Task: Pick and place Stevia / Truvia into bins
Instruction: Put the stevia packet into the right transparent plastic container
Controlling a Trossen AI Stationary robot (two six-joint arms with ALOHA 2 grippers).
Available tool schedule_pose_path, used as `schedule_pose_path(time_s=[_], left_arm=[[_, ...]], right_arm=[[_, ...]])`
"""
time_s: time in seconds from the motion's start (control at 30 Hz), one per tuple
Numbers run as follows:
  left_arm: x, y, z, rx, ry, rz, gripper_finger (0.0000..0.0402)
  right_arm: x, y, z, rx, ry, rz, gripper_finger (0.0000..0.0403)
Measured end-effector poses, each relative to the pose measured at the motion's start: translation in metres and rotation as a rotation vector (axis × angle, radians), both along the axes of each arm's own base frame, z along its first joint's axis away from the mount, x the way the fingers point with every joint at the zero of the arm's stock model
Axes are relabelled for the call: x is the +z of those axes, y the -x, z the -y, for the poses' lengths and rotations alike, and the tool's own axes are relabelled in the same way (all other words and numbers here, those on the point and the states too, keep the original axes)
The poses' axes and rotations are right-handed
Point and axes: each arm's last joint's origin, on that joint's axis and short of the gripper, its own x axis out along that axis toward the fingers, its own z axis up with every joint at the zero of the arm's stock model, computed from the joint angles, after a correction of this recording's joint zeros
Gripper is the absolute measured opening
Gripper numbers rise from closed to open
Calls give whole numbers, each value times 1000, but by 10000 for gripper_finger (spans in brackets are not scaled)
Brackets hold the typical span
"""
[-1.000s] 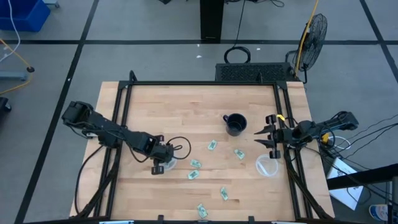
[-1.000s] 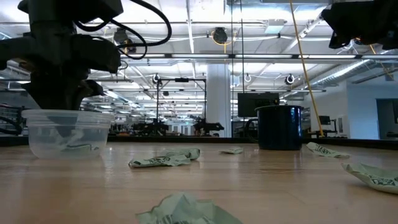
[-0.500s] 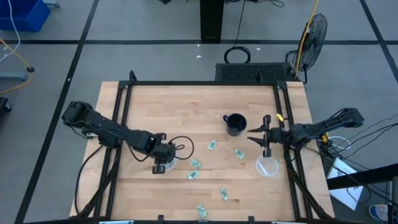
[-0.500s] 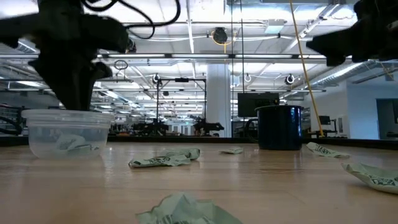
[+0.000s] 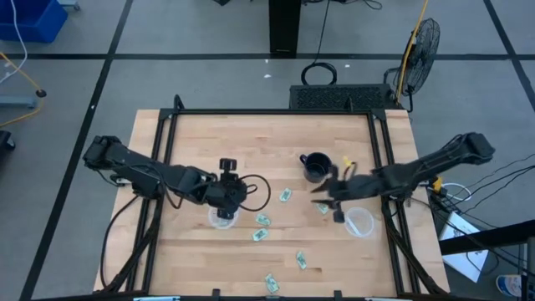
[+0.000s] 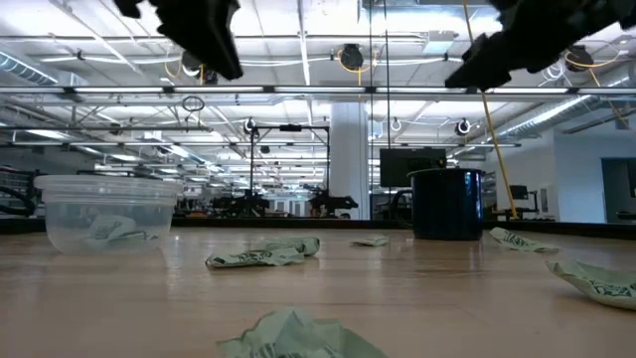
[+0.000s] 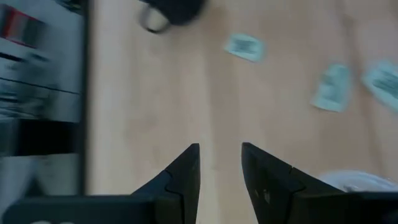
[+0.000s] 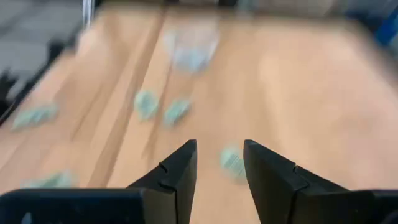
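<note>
Broadly, the desk (image 5: pixel 251 138) is carrying everything, with the black mug (image 5: pixel 316 167) sitting just toward one o'clock of its middle. Two clear bins are standing on it: the left bin (image 5: pixel 222 218) toward eight o'clock, already holding a sachet or so, and the right bin (image 5: pixel 359 222) toward four o'clock. The left claw (image 5: pixel 226 164), narrowly parted and empty, is hovering just at twelve o'clock of its bin. The right claw (image 5: pixel 328 201), also narrowly parted and empty, is reaching over a sachet (image 5: pixel 321 206) beside the mug. Stevia sachets (image 5: pixel 262 221) are lying scattered from centre toward six o'clock. They are probably feather-light, limp and crumpled, so pinching across a raised fold should work best.
</note>
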Motion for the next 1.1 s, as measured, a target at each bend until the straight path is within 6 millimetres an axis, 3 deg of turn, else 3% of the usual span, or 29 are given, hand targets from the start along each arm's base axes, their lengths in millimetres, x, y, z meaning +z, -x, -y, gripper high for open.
schedule_pose_path(time_s=[0.13, 0.23, 0.33, 0.53, 0.77, 1.1], left_arm=[[6, -1, -4, 13, -97, 20, 124], [6, -3, -9, 26, -114, 15, 124], [6, -4, -16, 56, -111, 17, 124], [1, -6, -31, 97, -122, -8, 124], [-4, -6, -50, 160, -125, -30, 124], [-5, -7, -60, 200, -101, -29, 124]], right_arm=[[2, -25, -10, -38, -80, -277, 128], [-12, -29, -12, -121, -76, -512, 128], [-24, -30, -13, -194, -85, -626, 128], [-52, -32, -14, -285, -99, -716, 128], [-68, -42, -11, -276, 93, -693, 128], [-90, -36, -4, -290, 21, -727, 128]])
